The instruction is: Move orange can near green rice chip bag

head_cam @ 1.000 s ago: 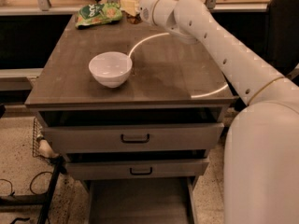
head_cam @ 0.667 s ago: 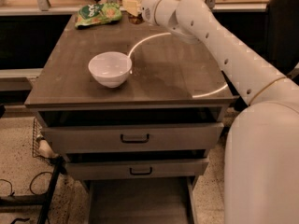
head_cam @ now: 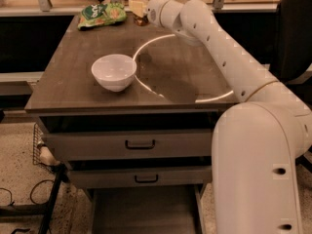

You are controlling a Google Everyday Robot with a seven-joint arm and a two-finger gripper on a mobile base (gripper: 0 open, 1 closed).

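Since a second ago the arm's elbow has swung left, its wrist staying about as far from the green rice chip bag (head_cam: pixel 102 14), while the white bowl (head_cam: pixel 114 71) and the bag are lying just as they were. The gripper (head_cam: pixel 138 7) is hanging over the far edge of the table (head_cam: pixel 73 77), beyond the bowl and a little to its right, just beside the bag's right end. The orange can (head_cam: pixel 142 19) is showing only as a patch of orange at the gripper's left end, also beyond the bowl and close to the bag. The gripper is covering most of it, so I cannot tell whether it is gripping the can or has let it go. The bag is lying flat beyond the bowl, towards the far left corner of the table. The bowl is standing upright, well apart from both the bag and the can. A bright curved streak of light (head_cam: pixel 146 84) is running across the tabletop just right of the bowl. Below the bowl, under the table's front edge, two drawers (head_cam: pixel 140 144) are sitting closed, one above the other.
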